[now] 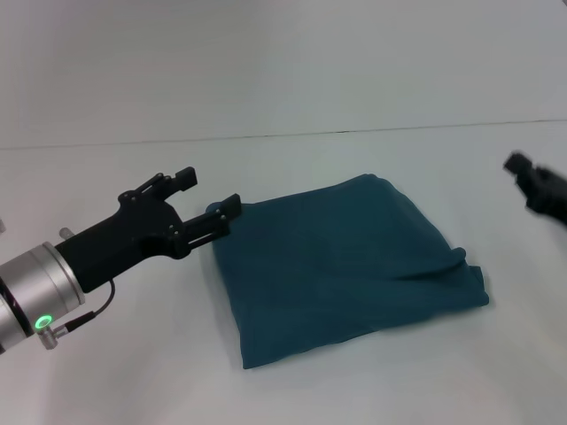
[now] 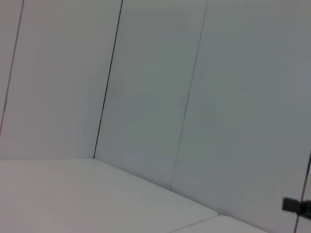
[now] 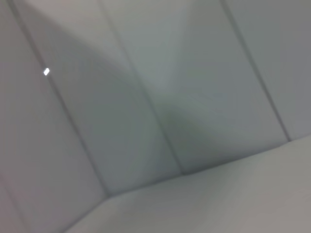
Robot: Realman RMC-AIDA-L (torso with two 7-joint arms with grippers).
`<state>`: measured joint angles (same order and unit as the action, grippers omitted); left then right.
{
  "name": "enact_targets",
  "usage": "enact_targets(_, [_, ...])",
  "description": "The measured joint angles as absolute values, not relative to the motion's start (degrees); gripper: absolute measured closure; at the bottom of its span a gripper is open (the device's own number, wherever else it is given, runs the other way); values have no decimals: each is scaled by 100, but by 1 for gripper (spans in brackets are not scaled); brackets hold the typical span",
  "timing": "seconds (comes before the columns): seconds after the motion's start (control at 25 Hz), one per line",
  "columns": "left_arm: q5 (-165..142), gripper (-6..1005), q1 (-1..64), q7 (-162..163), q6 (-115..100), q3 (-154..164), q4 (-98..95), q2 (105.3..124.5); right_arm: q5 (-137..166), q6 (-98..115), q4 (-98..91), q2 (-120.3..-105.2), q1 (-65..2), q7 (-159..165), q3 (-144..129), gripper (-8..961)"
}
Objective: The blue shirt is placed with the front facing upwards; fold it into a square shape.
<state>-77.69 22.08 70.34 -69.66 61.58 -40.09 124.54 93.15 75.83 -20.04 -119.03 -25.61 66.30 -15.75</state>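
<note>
You have the dark teal-blue cotton shirt (image 1: 341, 266) lying on the white table (image 1: 115, 381), already folded into a rough, slightly skewed square of several layers. Its surface is mostly smooth, with a soft ridge of bunched cloth running toward the corner nearest the right arm's side. No lettering or neckline shows on the folded face.

Your left gripper (image 1: 205, 200), black, on a silver wrist with a green-lit ring, sits at the shirt's far corner on the left arm's side. Its jaws stand wide apart with nothing between them. The nearer fingertip (image 1: 227, 211) lies right at the edge of the cloth there, touching or almost touching; you cannot tell which from the head view. The other finger (image 1: 183, 178) stands clear of the shirt, over bare table.

Your right gripper (image 1: 536, 189) shows only as a blurred dark shape at the frame's edge, well apart from the shirt on its right arm's side and above the table. You cannot tell how its jaws stand.

Both wrist views look away from the shirt, at pale grey panelled walls and a strip of the table; the left wrist view also catches a small dark object (image 2: 295, 206) at its edge, too little of it to identify.
</note>
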Motion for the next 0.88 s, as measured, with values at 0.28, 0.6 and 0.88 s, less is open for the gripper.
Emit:
enact_targets(0.28, [-7769,112,2222,7023,-6970,6179,-3992,12454,10898,7490,-3957,-11484,-3217,9249,-2946,933])
enact_targets(0.6, [-7769,112,2224,7022,-6987,6191,-3990,12454,14240,6953,-5052,-11491,-4568,12253,-4102,657])
enact_targets(0.88, [-7769,111,2231,7038,-6992,6197,-3990,12454,15976,6804,-4782,-11816,-5360,13336,-4637,540])
